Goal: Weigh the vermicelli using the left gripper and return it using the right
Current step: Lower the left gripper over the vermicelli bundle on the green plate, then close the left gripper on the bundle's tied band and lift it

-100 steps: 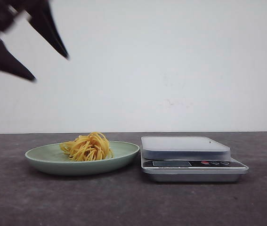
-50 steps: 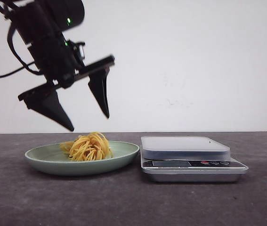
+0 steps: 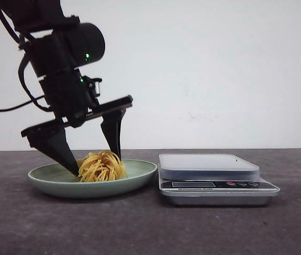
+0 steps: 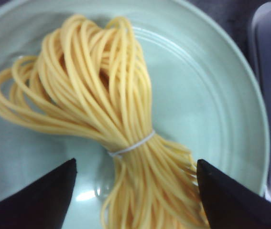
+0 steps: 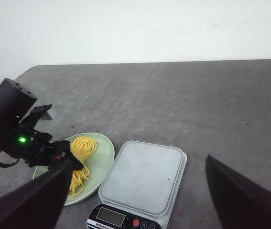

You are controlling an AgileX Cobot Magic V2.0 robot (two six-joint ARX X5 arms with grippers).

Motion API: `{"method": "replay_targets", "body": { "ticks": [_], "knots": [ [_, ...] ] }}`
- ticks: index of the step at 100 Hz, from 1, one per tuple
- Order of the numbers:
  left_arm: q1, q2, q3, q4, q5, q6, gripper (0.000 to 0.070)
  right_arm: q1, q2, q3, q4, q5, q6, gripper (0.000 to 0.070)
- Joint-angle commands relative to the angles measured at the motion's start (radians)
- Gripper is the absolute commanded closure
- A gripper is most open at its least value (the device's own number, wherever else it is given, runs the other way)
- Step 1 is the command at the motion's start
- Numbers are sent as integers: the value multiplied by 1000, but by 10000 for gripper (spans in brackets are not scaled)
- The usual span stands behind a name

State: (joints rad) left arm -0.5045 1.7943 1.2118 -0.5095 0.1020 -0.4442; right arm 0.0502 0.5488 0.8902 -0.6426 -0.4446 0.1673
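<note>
The left gripper is down at the plate with its two pointed fingers spread wide, one on each side of the vermicelli, gripping nothing yet. The right gripper hangs high and back over the desk, its fingers also spread and empty.

The desk is dark grey and speckled. On it, the kitchen scale sits toward the right, its platform bare, just beside the pale green plate toward the left. The vermicelli lies on that plate, about in the middle, a nest of yellow strands. The left wrist view shows the strands gathered by a thin white tie, looping out on one side of it and running straighter on the other.

The step in hand looks like the pickup for weighing. To do it well, the fingers should probably close across the bundle at or near the tie, where the strands are packed tight and least likely to slide apart. The loose loops would likely slip or sag if pinched alone. The tips appear low already, near the plate's surface, so closing gently matters, so as not to tip or drag the plate. Then a straight lift clear of the rim before crossing to the scale.
</note>
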Motion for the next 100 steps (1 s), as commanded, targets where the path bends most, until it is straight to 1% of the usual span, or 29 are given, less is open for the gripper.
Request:
{"method": "replay_targets", "body": {
  "ticks": [1, 11, 12, 13, 17, 32, 40, 50, 60, 70, 79, 85, 92, 100],
  "knots": [
    [-6, 23, 24, 15, -5, 9, 373, 2, 5, 21, 1, -1, -10, 137],
    [-6, 24, 24, 30, -5, 22, 662, 2, 5, 21, -7, 0, -11, 138],
    [-6, 24, 24, 31, -5, 24, 689, 2, 5, 21, -8, 0, -11, 138],
    [-6, 24, 24, 32, -5, 26, 700, 2, 5, 21, -9, 0, -11, 138],
    [-6, 24, 24, 35, -5, 29, 690, 2, 5, 21, -11, 0, -11, 139],
    [-6, 23, 30, 30, -5, 37, 690, 2, 5, 21, -21, 0, -11, 139],
    [-6, 15, 46, 1, -5, 48, 690, 2, 5, 21, -24, 0, -11, 139],
    [-14, -19, 77, -27, -3, 75, 690, 2, 5, 21, -27, 0, -11, 139],
    [-21, -82, 116, -28, 16, 77, 690, 2, 5, 21, -28, 0, -14, 139],
    [-27, -138, 168, -30, 122, 73, 690, 2, 6, 21, -27, 2, -14, 139],
    [-34, -164, 221, -42, 272, 51, 690, 2, 5, 21, -27, 4, -14, 139],
    [-38, -169, 252, -40, 351, 28, 690, 2, 5, 21, -31, 4, -14, 139],
    [-53, -169, 272, -12, 399, -5, 690, 2, 5, 21, -32, 4, -14, 139],
    [-76, -166, 272, 43, 407, -48, 690, 2, 5, 21, -32, 4, -14, 139]
  ]
}}
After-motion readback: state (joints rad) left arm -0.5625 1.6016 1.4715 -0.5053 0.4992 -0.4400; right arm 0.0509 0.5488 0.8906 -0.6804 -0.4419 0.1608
